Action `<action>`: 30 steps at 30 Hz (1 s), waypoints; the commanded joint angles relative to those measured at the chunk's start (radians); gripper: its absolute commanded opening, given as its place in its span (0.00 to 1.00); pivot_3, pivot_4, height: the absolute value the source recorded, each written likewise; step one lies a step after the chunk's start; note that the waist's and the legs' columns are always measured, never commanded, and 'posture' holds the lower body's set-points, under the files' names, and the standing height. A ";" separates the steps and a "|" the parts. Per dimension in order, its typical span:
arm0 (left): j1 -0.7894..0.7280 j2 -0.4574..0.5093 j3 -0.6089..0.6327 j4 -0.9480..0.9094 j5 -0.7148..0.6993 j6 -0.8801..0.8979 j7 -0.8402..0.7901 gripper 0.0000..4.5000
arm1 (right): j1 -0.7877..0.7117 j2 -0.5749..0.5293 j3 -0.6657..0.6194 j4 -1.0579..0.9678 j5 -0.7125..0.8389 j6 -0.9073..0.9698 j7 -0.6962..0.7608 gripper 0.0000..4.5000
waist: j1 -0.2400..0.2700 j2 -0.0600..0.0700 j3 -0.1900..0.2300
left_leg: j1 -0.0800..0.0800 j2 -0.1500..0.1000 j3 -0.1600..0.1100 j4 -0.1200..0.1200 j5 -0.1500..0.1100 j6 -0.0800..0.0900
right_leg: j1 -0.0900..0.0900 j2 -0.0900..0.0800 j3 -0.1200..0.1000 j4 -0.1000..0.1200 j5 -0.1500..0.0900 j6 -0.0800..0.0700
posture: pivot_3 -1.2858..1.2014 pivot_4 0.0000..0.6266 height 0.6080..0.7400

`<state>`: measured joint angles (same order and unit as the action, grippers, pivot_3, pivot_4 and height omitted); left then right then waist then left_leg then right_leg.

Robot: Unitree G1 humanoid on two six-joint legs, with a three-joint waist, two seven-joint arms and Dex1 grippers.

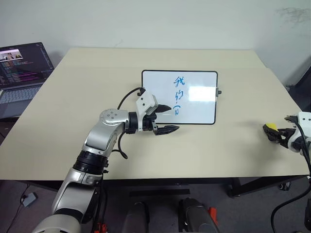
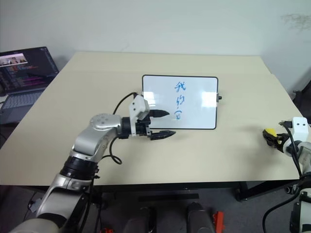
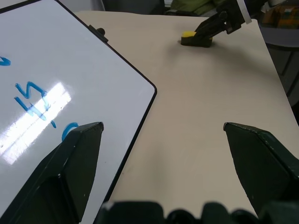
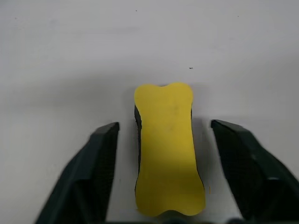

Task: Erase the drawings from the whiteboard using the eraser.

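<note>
The whiteboard (image 1: 199, 109) lies flat in the middle of the table, with the blue drawings (image 1: 179, 94) in a column down its centre. My left gripper (image 1: 167, 118) hovers open at the board's near left corner, one finger over the board and one over the table. In the left wrist view the board's corner (image 3: 140, 84) sits between its spread fingers (image 3: 84, 144). The yellow eraser (image 1: 273, 127) lies on the table at the right edge. My right gripper (image 4: 164, 127) straddles the eraser (image 4: 168, 149), open, with a gap on each side.
An open laptop (image 1: 22, 73) stands off the table's left side. The beige table (image 1: 97, 63) has bare surface around the board. The eraser lies close to the table's right edge (image 1: 291, 160).
</note>
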<state>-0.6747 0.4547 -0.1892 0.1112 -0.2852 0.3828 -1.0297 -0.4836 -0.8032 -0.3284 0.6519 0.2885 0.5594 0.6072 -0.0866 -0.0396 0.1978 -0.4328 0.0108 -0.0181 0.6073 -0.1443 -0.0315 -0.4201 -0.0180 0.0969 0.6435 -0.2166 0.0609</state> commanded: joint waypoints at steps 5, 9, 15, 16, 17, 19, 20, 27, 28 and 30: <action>-0.017 0.002 0.022 -0.019 0.001 -0.019 0.011 1.00 | -0.019 -0.005 -0.009 0.000 0.000 -0.004 -0.002 0.87 | 0.000 0.000 0.000 | 0.000 0.000 0.000 0.000 0.000 0.000 | 0.000 0.000 0.000 0.000 0.000 0.000 | 0.52 0.24 1.00; -0.015 0.003 0.020 -0.022 0.000 -0.018 0.013 1.00 | -0.025 -0.002 -0.012 0.009 0.002 -0.007 -0.006 0.67 | 0.000 0.000 0.000 | 0.000 0.000 0.000 0.000 0.000 0.000 | 0.000 0.000 0.000 0.000 0.000 0.000 | 0.52 0.24 1.00; -0.019 0.007 0.022 -0.013 0.003 -0.025 0.011 1.00 | -0.029 0.016 -0.003 0.030 -0.004 -0.013 -0.013 0.24 | -0.001 0.000 0.000 | 0.000 0.000 0.000 0.000 0.000 0.000 | 0.000 0.000 0.000 0.000 0.000 0.000 | 0.52 0.24 1.00; -0.020 0.007 0.022 -0.013 0.003 -0.025 0.011 1.00 | -0.029 0.019 -0.003 0.031 -0.004 -0.014 -0.013 0.24 | -0.001 0.000 0.000 | 0.000 0.000 0.000 0.000 0.000 0.000 | 0.000 0.000 0.000 0.000 0.000 0.000 | 0.52 0.24 1.00; -0.020 0.008 0.023 -0.012 0.004 -0.025 0.012 1.00 | -0.030 0.020 -0.003 0.033 -0.004 -0.015 -0.014 0.24 | -0.001 0.000 0.000 | 0.000 0.000 0.000 0.000 0.000 0.000 | 0.000 0.000 0.000 0.000 0.000 0.000 | 0.52 0.24 1.00; -0.020 0.008 0.023 -0.012 0.004 -0.027 0.012 1.00 | -0.031 0.022 -0.004 0.035 -0.005 -0.019 -0.019 0.24 | -0.001 0.000 0.000 | 0.000 0.000 0.000 0.000 0.000 0.000 | 0.000 0.000 0.000 0.000 0.000 0.000 | 0.52 0.24 1.00; -0.020 0.009 0.025 -0.014 0.003 -0.025 0.011 1.00 | -0.035 0.021 -0.006 0.036 -0.004 -0.023 -0.020 0.24 | -0.001 0.000 0.000 | 0.000 0.000 0.000 0.001 0.000 0.000 | 0.000 0.000 0.000 0.000 0.000 0.000 | 0.52 0.24 1.00; -0.034 0.042 0.077 -0.008 -0.013 -0.016 0.022 1.00 | -0.070 -0.005 -0.039 -0.137 0.048 -0.023 0.009 0.24 | -0.003 0.000 0.000 | 0.000 0.000 0.000 0.000 0.000 0.000 | 0.000 0.000 0.000 0.001 0.000 0.000 | 0.52 0.24 1.00; -0.037 0.052 0.092 -0.006 -0.017 -0.012 0.024 1.00 | -0.078 -0.002 -0.045 -0.198 0.064 -0.013 0.009 0.24 | -0.003 0.000 0.000 | 0.000 0.000 0.000 0.000 0.000 0.000 | 0.000 0.000 0.000 0.001 0.000 0.000 | 0.52 0.24 1.00; -0.040 0.070 0.117 -0.007 -0.026 -0.003 0.026 1.00 | -0.089 0.011 -0.049 -0.312 0.096 0.011 0.007 0.24 | -0.004 0.001 0.000 | 0.000 0.000 0.000 0.000 0.000 0.000 | -0.001 0.000 0.000 0.001 0.000 0.000 | 0.52 0.24 1.00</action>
<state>-0.6892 0.5121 -0.1123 0.1238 -0.2925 0.3836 -1.0118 -0.5379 -0.7815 -0.3436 0.4488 0.3438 0.5632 0.6087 -0.0907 -0.0387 0.1983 -0.4327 0.0114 -0.0182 0.6074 -0.1443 -0.0315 -0.4209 -0.0175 0.0969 0.6451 -0.2165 0.0611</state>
